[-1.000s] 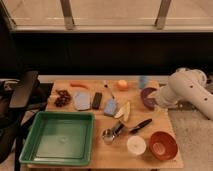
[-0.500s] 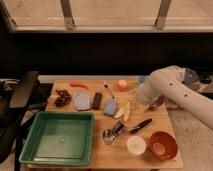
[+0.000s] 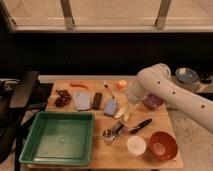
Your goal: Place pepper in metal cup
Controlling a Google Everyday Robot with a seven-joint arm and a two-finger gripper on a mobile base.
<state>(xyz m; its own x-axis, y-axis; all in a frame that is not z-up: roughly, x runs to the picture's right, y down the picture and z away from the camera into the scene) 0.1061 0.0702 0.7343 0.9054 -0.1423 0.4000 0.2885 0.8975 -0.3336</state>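
Camera view: I had the gripper point(image 3: 131, 111) over the counter's point(image 3: 107, 155) middle, slightly right, jaws spread, holding nothing. The pepper point(image 3: 78, 84) lay by the back edge, left side. The metal cup point(image 3: 108, 133) sat near the front edge, just right of the green tray point(image 3: 60, 137).

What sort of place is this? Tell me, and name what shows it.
Likely a robot test room: a wooden table by a window holds a green tray, metal cup and pepper, and the claw hangs over the table.

Slim orange-red pepper point(image 3: 78, 84) lies flat, upper centre-left. Shiny metal cup point(image 3: 107, 134) lies on the table, lower centre. The gripper point(image 3: 131, 110) hangs right of both, touching neither.
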